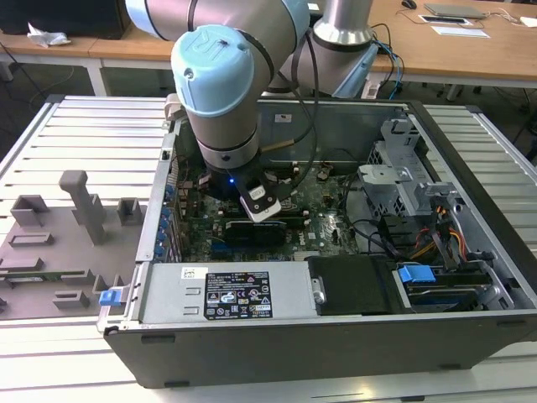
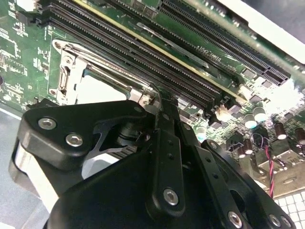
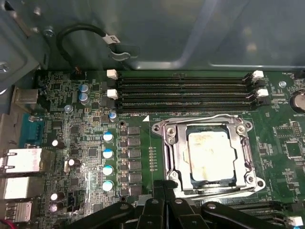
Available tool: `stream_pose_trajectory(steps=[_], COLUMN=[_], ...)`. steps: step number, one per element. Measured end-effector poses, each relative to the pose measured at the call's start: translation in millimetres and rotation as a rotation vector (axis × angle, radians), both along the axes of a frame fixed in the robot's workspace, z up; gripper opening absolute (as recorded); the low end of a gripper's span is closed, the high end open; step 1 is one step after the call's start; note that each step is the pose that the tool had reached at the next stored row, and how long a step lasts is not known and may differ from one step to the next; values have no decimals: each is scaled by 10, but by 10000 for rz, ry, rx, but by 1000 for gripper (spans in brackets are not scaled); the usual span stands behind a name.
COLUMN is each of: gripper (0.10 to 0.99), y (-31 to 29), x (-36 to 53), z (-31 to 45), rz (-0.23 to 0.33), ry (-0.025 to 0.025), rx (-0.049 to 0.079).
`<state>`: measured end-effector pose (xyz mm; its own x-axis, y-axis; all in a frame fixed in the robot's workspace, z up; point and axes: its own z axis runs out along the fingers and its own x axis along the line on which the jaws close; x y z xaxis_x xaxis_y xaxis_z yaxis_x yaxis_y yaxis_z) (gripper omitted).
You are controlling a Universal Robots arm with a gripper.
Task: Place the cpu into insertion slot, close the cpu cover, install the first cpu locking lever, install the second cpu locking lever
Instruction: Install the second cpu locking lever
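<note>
From where I sit, the biggest thing in sight is the worktop (image 1: 75,126) of pale grey slats, and on it lies the opened computer case (image 1: 352,353), which I will use as my landmark. Outside the case, toward the exterior view's left, a grey fixture block (image 1: 80,201) stands on the worktop. The arm (image 1: 214,92) reaches down into the case over the green motherboard (image 1: 331,231), which lies flat on the case floor. Inside the case, the insertion slot (image 3: 207,160) sits on the board just beside the long black memory slots (image 3: 183,90), which run parallel to one of its edges. The cpu cover (image 3: 167,143) lies down flat over the slot as a silvery frame, and through its square window I see the cpu (image 3: 208,155) seated in the slot, its pale metal top a little smeared. In the first wrist view the tool (image 3: 164,187) hangs at the slot's lower left corner, its black fingers (image 3: 157,207) pressed together with no gap between them and nothing held. In the second wrist view the tool (image 2: 159,107) tip sits right at a corner of the cover, near a thin wire lever (image 2: 153,87); whether it touches the lever I cannot tell.
</note>
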<state>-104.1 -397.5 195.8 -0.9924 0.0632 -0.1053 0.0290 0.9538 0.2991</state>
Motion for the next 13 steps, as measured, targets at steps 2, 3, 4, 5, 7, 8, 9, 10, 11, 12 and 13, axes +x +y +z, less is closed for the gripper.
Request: stream_pose_trajectory(steps=[2, 3, 4, 5, 7, 8, 9, 10, 11, 12, 13], gripper=[106, 106, 106, 106, 106, 106, 106, 106, 106, 106, 106], y=[1, 0, 0, 0, 1, 0, 0, 0, 1, 0, 0], x=[0, 0, 0, 0, 2, 3, 13, 24, 45, 67, 91], z=[42, 67, 93, 126, 165, 174, 187, 190, 190, 191, 191], rz=[-2, -4, -6, -10, -36, -54, -84, -100, -114, -118, -118], ry=[0, 0, -1, 0, 6, 15, 33, 47, 70, 91, 113], rx=[-27, -38, -57, -97, -298, -407, -584, -644, -673, -678, -678])
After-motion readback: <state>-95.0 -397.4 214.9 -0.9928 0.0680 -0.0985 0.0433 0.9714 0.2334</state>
